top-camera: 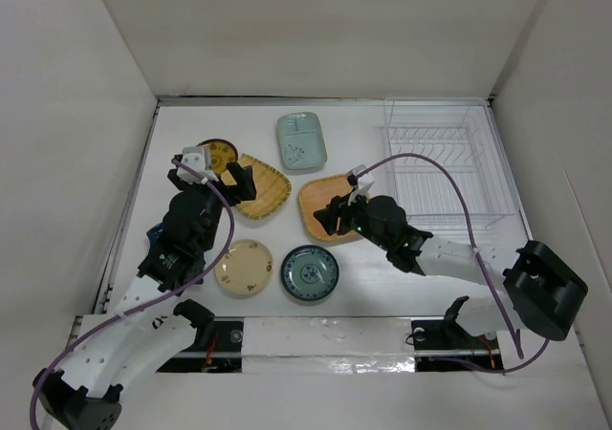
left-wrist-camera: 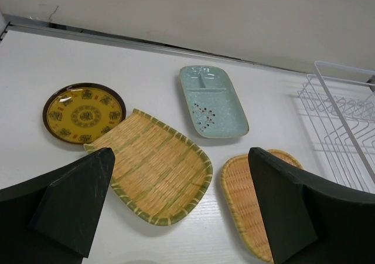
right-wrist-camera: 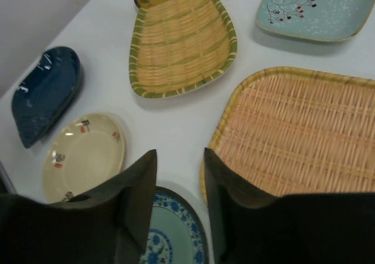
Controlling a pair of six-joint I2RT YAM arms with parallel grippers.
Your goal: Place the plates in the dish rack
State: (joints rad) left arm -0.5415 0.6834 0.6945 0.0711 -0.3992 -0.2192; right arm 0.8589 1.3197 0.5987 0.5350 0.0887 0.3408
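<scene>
Six plates lie flat on the white table: yellow patterned (top-camera: 218, 153), green-edged woven (top-camera: 263, 189), pale green rectangular (top-camera: 301, 140), tan woven (top-camera: 325, 201), cream (top-camera: 243, 266) and teal-blue (top-camera: 309, 272). The white wire dish rack (top-camera: 442, 167) stands at the right with nothing in it. My left gripper (top-camera: 239, 182) is wide open and empty above the green-edged woven plate (left-wrist-camera: 155, 167), with the tan plate (left-wrist-camera: 243, 188) by its right finger. My right gripper (right-wrist-camera: 180, 182) is open and empty at the tan plate's (right-wrist-camera: 304, 135) near-left edge, above the teal plate's rim (right-wrist-camera: 176, 234).
A dark blue dish (right-wrist-camera: 44, 94) lies at the left, mostly under my left arm in the top view (top-camera: 155, 232). White walls close in the table on three sides. The rack's far-left corner shows in the left wrist view (left-wrist-camera: 345, 129).
</scene>
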